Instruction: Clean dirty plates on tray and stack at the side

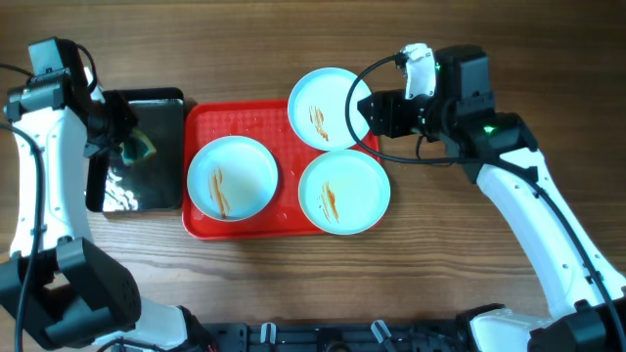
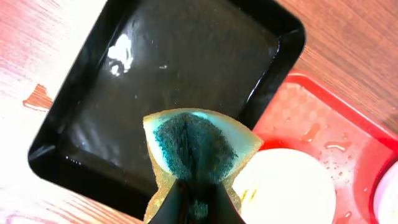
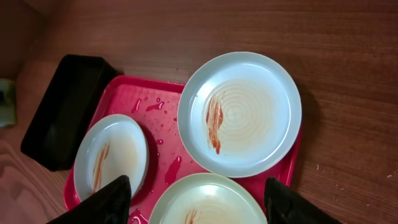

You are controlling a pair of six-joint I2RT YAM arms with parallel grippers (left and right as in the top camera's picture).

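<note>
Three sauce-streaked plates sit on the red tray (image 1: pixel 201 220): one at the left (image 1: pixel 232 177), one at the front right (image 1: pixel 343 192), one at the back right (image 1: pixel 329 108) overhanging the tray's rim. My left gripper (image 1: pixel 125 147) is shut on a green and yellow sponge (image 2: pixel 199 149) above the black tray (image 2: pixel 168 74). My right gripper (image 1: pixel 364 115) is open and empty, hovering by the back right plate. In the right wrist view the fingers (image 3: pixel 196 202) spread wide above the front plate (image 3: pixel 208 202), with the back plate (image 3: pixel 239 115) and left plate (image 3: pixel 112 155) beyond.
The black tray (image 1: pixel 147 152) lies left of the red tray, wet and glossy. Water drops dot the red tray (image 3: pixel 165 106). Bare wooden table (image 1: pixel 489 284) surrounds both trays.
</note>
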